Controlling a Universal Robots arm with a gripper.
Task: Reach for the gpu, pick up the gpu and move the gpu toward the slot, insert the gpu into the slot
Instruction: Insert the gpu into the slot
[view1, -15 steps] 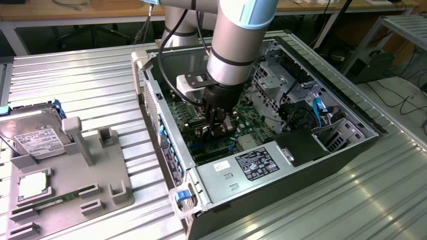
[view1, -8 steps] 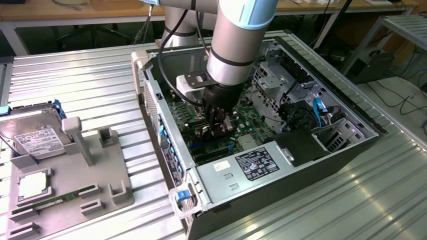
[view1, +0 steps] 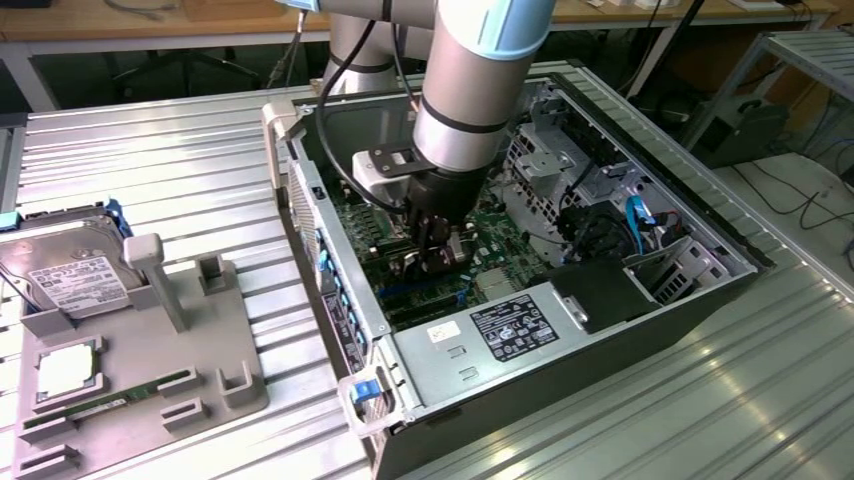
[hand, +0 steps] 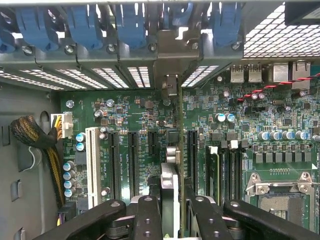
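The black two-fingered gripper (hand: 170, 212) is clamped on the thin dark card with a silvery metal bracket, the gpu (hand: 170, 165), held edge-on above the green motherboard (hand: 280, 115) inside the open grey computer case (view1: 561, 370). The card's bracket end meets the rear slot openings. The slot itself appears hidden beneath the card. Black expansion connectors (hand: 133, 162) flank it closely, leaving little side room.

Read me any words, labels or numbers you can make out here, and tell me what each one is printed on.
None can be read.
Black label on the power supply: print too small.
White label on the hard drive: print blurred.
White printing on the motherboard, beside its slots: too small.
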